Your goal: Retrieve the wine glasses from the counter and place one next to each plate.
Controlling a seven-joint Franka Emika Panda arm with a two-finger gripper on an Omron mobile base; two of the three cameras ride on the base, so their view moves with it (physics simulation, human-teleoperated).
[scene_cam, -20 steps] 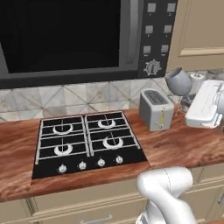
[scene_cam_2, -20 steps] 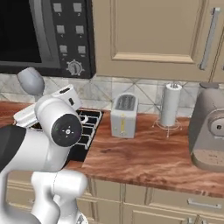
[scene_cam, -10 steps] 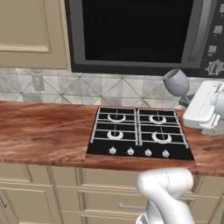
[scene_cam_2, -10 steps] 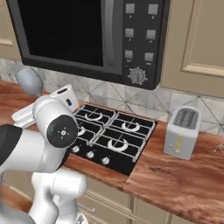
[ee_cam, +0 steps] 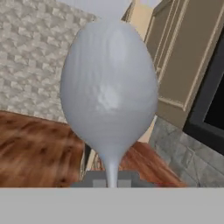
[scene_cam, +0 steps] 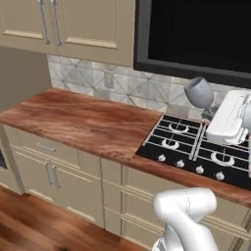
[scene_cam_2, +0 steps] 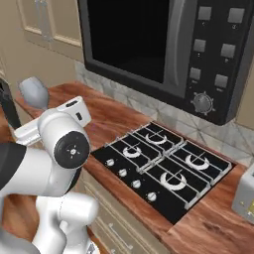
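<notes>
White arm (scene_cam_2: 54, 168), dark round joints

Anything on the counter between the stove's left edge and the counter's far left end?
Nothing: in the left base view the wood counter is bare from the stove to its left end. The wine glass is held above the floor.

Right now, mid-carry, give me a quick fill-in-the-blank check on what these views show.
1. The pincer is shut on the ___ of the wine glass.
2. The glass is carried above the ___, clear of the counter.
3. The stove has a row of ___ knobs along its front edge.
4. Above the stove hangs a black ___.

Missing words: stem; floor; four; microwave
</notes>
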